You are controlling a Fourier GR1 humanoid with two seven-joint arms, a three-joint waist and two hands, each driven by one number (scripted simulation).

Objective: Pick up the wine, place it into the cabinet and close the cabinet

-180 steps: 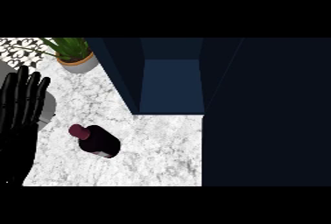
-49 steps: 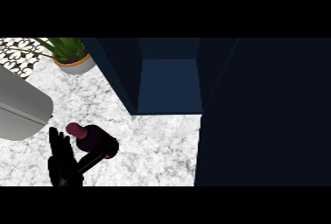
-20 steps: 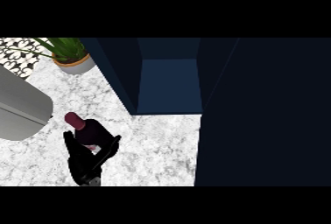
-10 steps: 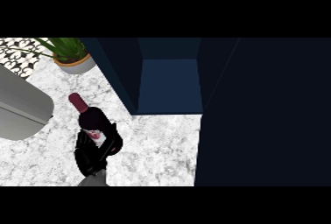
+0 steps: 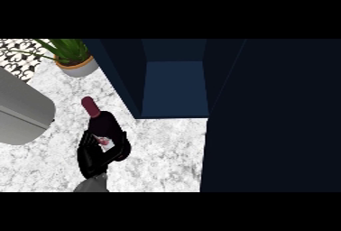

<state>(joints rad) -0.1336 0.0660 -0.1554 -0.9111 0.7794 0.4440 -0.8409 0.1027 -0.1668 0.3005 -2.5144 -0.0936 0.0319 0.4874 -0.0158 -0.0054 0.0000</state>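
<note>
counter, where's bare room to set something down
Free marble lies between the hand holding the wine and the dark door, below the open cabinet. The top left is crowded by the plant and grey rounded object.

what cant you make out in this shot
- Wine bottle, head view: its lower body and label are mostly hidden by the robot hand curled round it.
- Potted plant: leaves cut off by the top edge.
- Cabinet interior: too dark for detail.
- Other robot hand: not visible.

Readable text: we find none anywhere.
Wine bottle (image 5: 101,124) label: we see only a pale unreadable patch.
</note>
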